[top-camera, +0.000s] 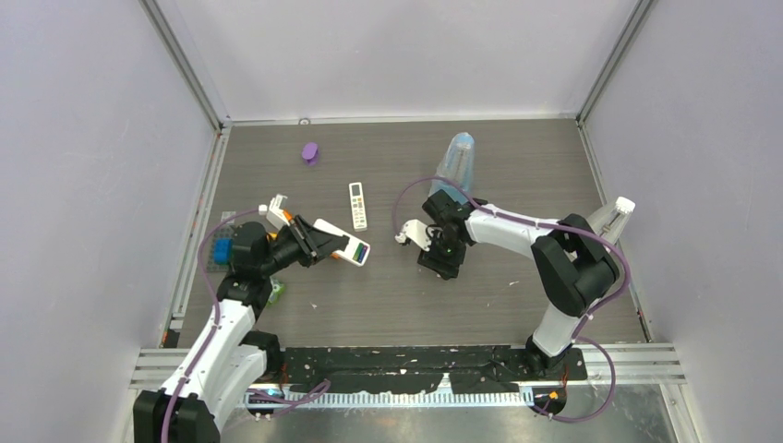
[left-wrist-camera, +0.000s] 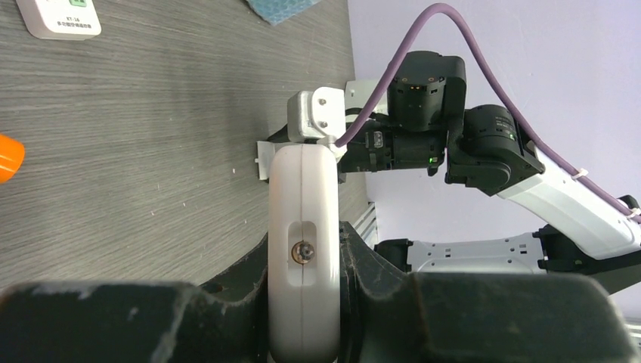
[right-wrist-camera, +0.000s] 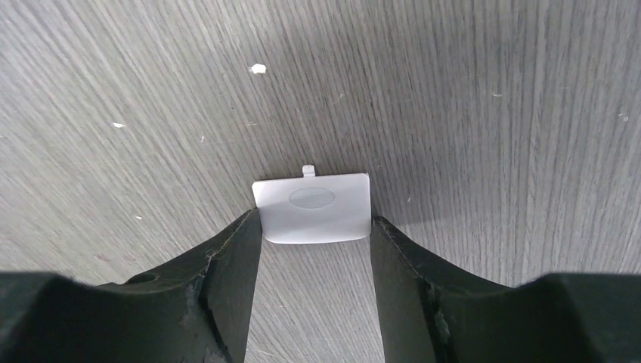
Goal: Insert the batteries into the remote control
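Counter [top-camera: 517, 295] below, left hand [left-wrist-camera: 302, 291] clamps the remote [top-camera: 338, 247] edge-on. Right hand [right-wrist-camera: 314, 229] pinches the cover [right-wrist-camera: 312, 203] by its sides. Batteries [top-camera: 361, 251] seem seated at the remote's open end. I'd bring the cover tab-first, level, then slide gently.

The slim white plastic remote [top-camera: 357, 205] lies mid-counter [top-camera: 388, 305]. A small purple lump [top-camera: 310, 152] sits behind-left of it, and a clear plastic container [top-camera: 457, 161] behind-right.

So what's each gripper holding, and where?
Left gripper: the white remote, clamped near one end. Right gripper: a white cover panel, pinched by its side edges.
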You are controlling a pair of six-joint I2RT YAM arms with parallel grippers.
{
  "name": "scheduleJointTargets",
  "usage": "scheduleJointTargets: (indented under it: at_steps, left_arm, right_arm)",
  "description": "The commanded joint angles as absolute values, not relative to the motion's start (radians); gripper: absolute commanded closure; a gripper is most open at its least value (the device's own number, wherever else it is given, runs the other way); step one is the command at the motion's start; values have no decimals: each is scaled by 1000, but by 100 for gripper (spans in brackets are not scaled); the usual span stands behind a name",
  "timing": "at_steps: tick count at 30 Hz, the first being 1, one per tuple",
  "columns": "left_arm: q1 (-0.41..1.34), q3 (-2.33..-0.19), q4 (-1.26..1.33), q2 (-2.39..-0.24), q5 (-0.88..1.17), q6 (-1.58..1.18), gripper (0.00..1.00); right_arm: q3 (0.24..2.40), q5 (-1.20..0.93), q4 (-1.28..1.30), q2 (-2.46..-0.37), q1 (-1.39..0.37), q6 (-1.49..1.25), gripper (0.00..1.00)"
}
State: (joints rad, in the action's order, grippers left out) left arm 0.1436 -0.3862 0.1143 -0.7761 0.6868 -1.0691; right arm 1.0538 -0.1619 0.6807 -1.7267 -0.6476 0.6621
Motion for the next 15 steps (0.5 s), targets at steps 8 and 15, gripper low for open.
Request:
scheduleJointTargets:
  at_steps: [8,15]
  left_arm:
    - [169,-317,267,-758,696,-1098,100]
    - [299,-276,400,-742,570,-1102,100]
  right_arm:
    - [1046,-314,601,-1380,-723,560,52]
    - [1043,-208,520,-1252,-927,335,50]
